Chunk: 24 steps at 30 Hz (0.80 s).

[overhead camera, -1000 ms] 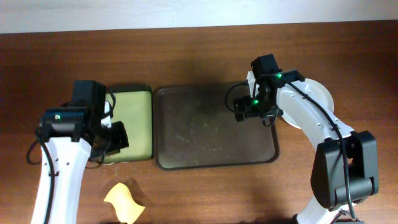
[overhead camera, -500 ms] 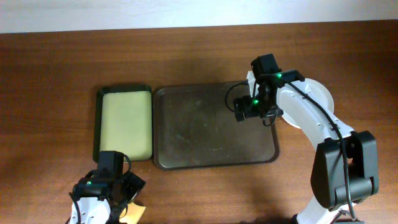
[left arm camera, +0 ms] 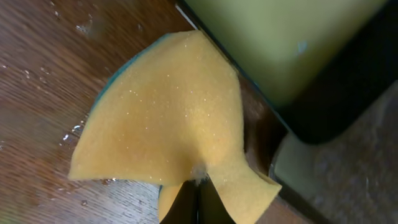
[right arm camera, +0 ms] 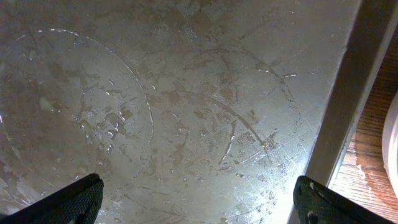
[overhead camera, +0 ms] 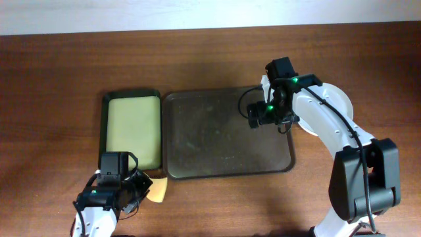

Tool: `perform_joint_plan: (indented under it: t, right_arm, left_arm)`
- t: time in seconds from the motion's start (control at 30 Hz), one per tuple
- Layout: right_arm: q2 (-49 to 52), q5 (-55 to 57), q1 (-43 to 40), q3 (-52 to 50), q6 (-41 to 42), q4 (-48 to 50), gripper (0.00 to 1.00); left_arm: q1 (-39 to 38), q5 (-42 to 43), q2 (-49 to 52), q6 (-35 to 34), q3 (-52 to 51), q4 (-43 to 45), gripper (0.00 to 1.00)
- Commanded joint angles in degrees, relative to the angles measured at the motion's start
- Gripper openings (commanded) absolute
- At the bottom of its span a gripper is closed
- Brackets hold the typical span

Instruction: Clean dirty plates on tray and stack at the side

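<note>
As L jaws clench the yellow sponge (overhead camera: 158, 189) lower left, R jaws hang spread wide over tray's (overhead camera: 197, 141) upper right; plates (overhead camera: 343, 99) just right of them.

Soft even light is falling on the bench (overhead camera: 59, 66); glare is washing the wet tray (right arm camera: 186, 93); sponge (left arm camera: 161, 118) edges are blurring.

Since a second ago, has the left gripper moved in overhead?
Yes. The left gripper was over the small green tray; now it sits off that tray's near right corner, lower in the overhead view, shut on the yellow sponge.
</note>
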Motion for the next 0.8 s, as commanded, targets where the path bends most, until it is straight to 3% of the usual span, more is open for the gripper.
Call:
perform_joint_plan:
  t: [0.0,0.1,0.17,0.23,0.27,0.3,0.37,0.47,0.5,0.57,0.6,0.63,0.7,0.77]
  right_arm:
    - [0.0,0.5,-0.02,0.11,-0.02,0.02,0.98]
    - [0.0,0.48,-0.02,0.11,-0.02,0.02,0.98]
    - [0.0,0.5,-0.02,0.11,-0.02,0.0,0.98]
    - [0.0,0.48,-0.02,0.11,-0.02,0.02,0.98]
    - [0.0,0.48,0.0,0.11,-0.02,0.02,0.98]
    - [0.0,0.48,-0.02,0.11,-0.02,0.0,0.98]
    - [0.0,0.5,-0.02,0.11,-0.02,0.02,0.98]
    - [0.0,0.48,-0.02,0.11,-0.02,0.0,0.99]
    - [0.0,0.48,-0.02,0.11,-0.02,0.02,0.98]
    - [0.0,0.48,0.0,0.11,-0.02,0.0,0.98]
    - [0.0,0.48,0.0,0.11,-0.02,0.0,0.98]
    - [0.0,0.5,-0.02,0.11,-0.02,0.02,0.98]
    - [0.0,0.48,-0.02,0.11,-0.02,0.02,0.98]
    - [0.0,0.48,-0.02,0.11,-0.02,0.02,0.98]
  left_arm:
    - [-0.17,1.86,-0.07,3.91,4.13,-4.31,0.0]
    - [-0.17,-0.81,0.13,18.6,19.71,-13.99,0.0]
    - [-0.17,-8.04,2.71,23.69,30.91,-18.71,0.0]
    - [-0.17,-14.27,8.22,25.83,36.48,-16.57,0.0]
    - [-0.17,-14.23,11.54,26.12,36.48,-14.34,0.0]
    - [-0.2,-6.58,16.11,26.14,36.48,-15.21,0.0]
    - [-0.35,0.42,23.17,26.18,36.48,-20.48,0.33]
    - [-0.35,-0.02,26.51,29.35,36.44,-29.66,0.42]
    - [-0.35,0.15,24.41,29.27,36.26,-30.25,0.5]
    - [-0.33,1.07,18.08,28.11,32.04,-30.14,0.87]
    - [-0.35,1.77,15.69,26.69,27.78,-28.94,0.92]
    - [-0.35,5.33,13.92,26.71,22.01,-24.65,0.89]
    - [-0.35,12.92,12.7,26.69,9.49,-12.46,0.73]
    - [-0.35,12.85,12.74,26.01,3.63,-4.92,0.7]
